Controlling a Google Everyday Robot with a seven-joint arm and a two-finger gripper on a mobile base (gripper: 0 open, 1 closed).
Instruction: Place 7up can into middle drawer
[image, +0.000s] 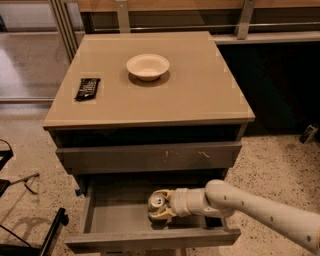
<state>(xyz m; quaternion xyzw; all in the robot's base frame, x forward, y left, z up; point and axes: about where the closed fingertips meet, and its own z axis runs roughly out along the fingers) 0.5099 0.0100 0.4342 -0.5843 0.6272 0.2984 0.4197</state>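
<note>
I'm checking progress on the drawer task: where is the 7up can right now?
The 7up can is in the open middle drawer, near its centre, gripped by the claw reaching in from the right.

You count one bowl (147, 66) and one dark packet (87, 88). One gripper (159, 209) clasps one 7up can (156, 201) inside one middle drawer (115, 218).

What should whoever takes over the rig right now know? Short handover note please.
Gripper: inside the open middle drawer, shut on the 7up can, with the arm reaching in from the right of the picture.
Can: on its side, low in the drawer, right of centre; I cannot tell whether it touches the floor.
Done: drawer open, can brought into it.
Left: set the can down, release, withdraw the arm.
On the cabinet top: white bowl, dark packet.
</note>
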